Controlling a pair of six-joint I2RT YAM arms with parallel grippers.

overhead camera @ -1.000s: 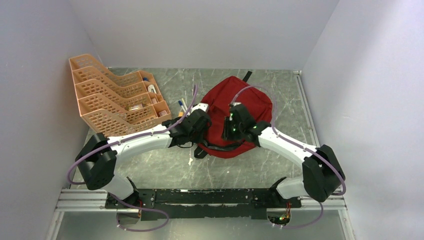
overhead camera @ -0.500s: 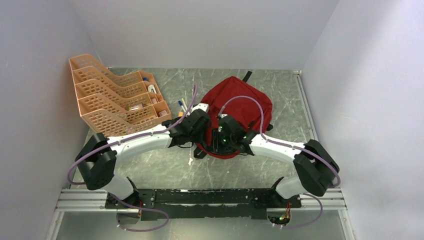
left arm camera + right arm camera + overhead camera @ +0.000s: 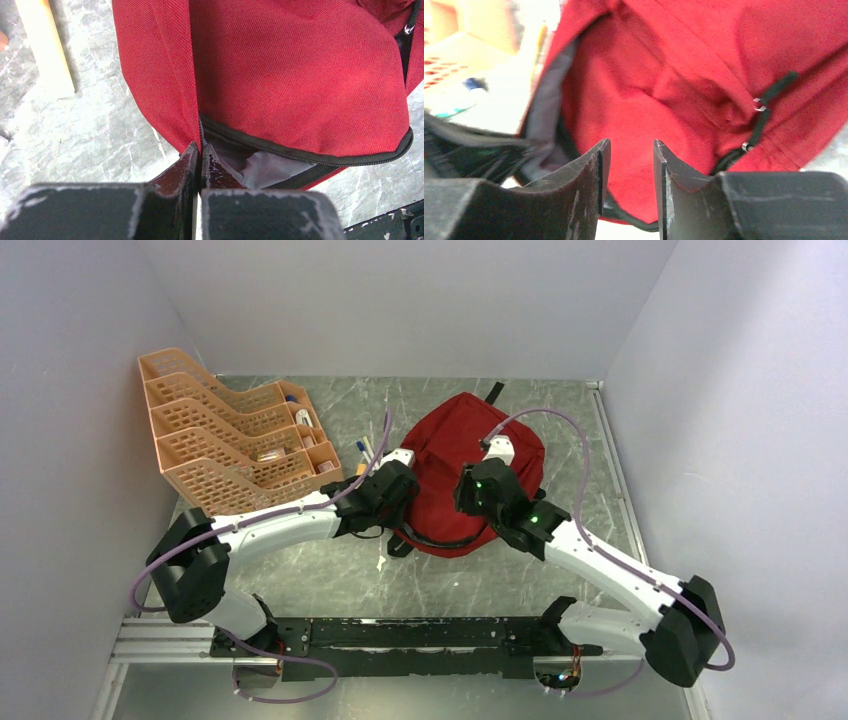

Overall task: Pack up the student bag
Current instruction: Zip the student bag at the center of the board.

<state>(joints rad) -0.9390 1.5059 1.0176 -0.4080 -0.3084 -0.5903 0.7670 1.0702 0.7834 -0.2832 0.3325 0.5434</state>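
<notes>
Two arms reach over the table to the red backpack, which lies near the middle, just right of the orange tray rack. The left gripper is clenched, tips pressed together at the backpack's seam where the black zipper begins; whether fabric is pinched I cannot tell. The right gripper hangs over the red cloth, jaws apart, grasping nothing.

The grey-green marbled surface carries the red student bag at centre, an orange tray rack at far left, and pens lying between them.
</notes>
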